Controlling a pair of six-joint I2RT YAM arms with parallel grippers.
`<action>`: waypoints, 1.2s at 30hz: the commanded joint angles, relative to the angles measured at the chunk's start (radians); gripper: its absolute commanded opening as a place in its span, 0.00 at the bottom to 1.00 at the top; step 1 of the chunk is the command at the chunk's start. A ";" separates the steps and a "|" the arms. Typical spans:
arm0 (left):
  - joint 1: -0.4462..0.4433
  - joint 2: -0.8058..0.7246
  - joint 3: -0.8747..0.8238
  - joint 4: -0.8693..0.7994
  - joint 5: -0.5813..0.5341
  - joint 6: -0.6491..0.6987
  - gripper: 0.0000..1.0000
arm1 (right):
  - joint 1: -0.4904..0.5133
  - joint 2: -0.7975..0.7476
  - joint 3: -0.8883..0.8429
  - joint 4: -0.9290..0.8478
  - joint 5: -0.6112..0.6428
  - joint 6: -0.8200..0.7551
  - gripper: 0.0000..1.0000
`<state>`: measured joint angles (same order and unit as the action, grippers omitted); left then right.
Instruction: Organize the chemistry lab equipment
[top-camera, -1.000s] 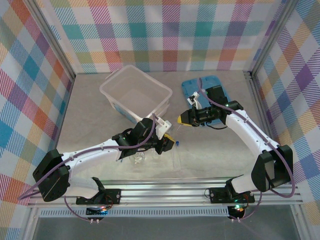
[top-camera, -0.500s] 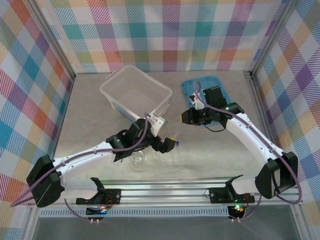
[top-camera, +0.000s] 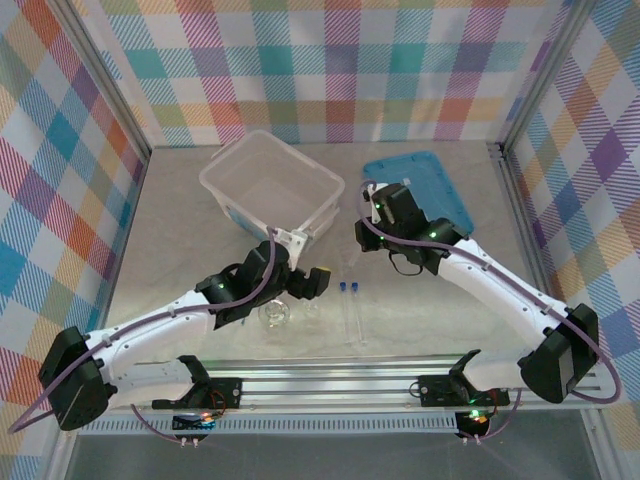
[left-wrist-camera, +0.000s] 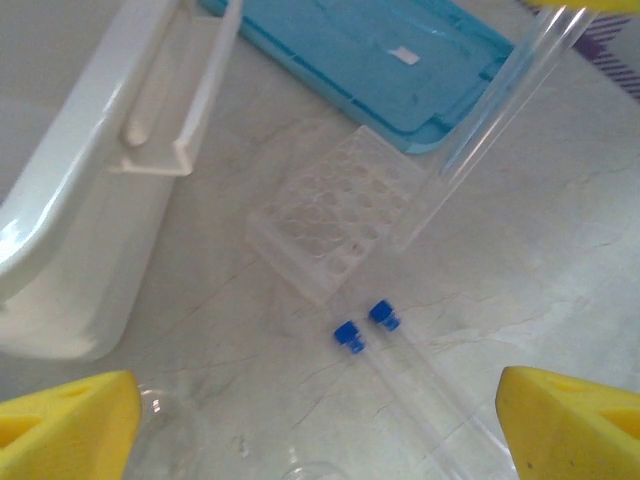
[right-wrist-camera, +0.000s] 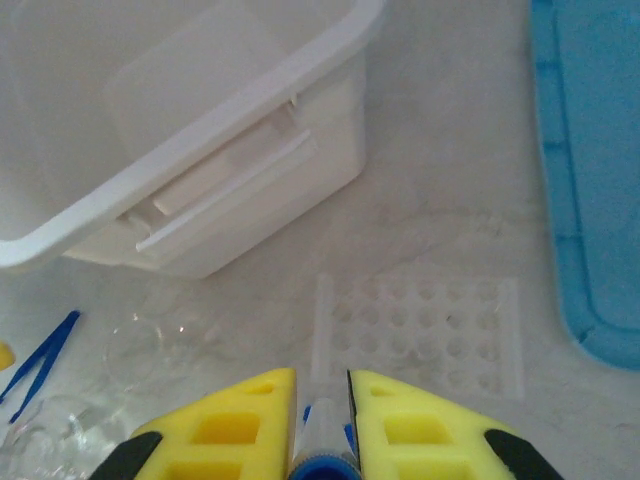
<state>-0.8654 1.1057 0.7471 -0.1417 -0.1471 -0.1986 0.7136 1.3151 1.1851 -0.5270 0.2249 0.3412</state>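
Two blue-capped tubes (top-camera: 350, 305) lie side by side on the table, caps (left-wrist-camera: 347, 336) pointing away from the arms. My left gripper (top-camera: 312, 283) hovers just left of them, open and holding nothing. My right gripper (right-wrist-camera: 322, 380) is shut on a third clear tube (right-wrist-camera: 322, 320), blue cap up, hanging slanted above the clear tube rack (right-wrist-camera: 420, 335). The same held tube (left-wrist-camera: 490, 125) shows in the left wrist view over the rack (left-wrist-camera: 335, 215). A round glass flask (top-camera: 274, 315) and a tiny beaker (top-camera: 310, 308) stand under the left wrist. Blue tweezers (right-wrist-camera: 40, 355) lie left of the flask.
The white plastic tub (top-camera: 232, 170) stands at the back left, its handle side close to the rack. The flat blue lid (top-camera: 430, 185) lies at the back right. Checked walls enclose the table on three sides.
My left gripper opened and let go of a tube, which now lies beside the other one; the arm drew back left. The right arm moved slightly toward the back with its tube.
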 joint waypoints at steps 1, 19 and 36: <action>0.012 -0.042 -0.025 -0.061 -0.072 -0.047 0.87 | 0.046 0.021 0.018 0.108 0.164 -0.041 0.10; 0.049 -0.149 -0.068 -0.177 -0.112 -0.111 0.82 | 0.101 0.198 0.031 0.262 0.284 -0.071 0.10; 0.077 -0.186 -0.126 -0.157 -0.082 -0.130 0.83 | 0.101 0.262 0.054 0.245 0.246 -0.036 0.10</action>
<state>-0.7994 0.9424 0.6399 -0.2977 -0.2405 -0.3183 0.8066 1.5623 1.2053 -0.2993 0.4778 0.2840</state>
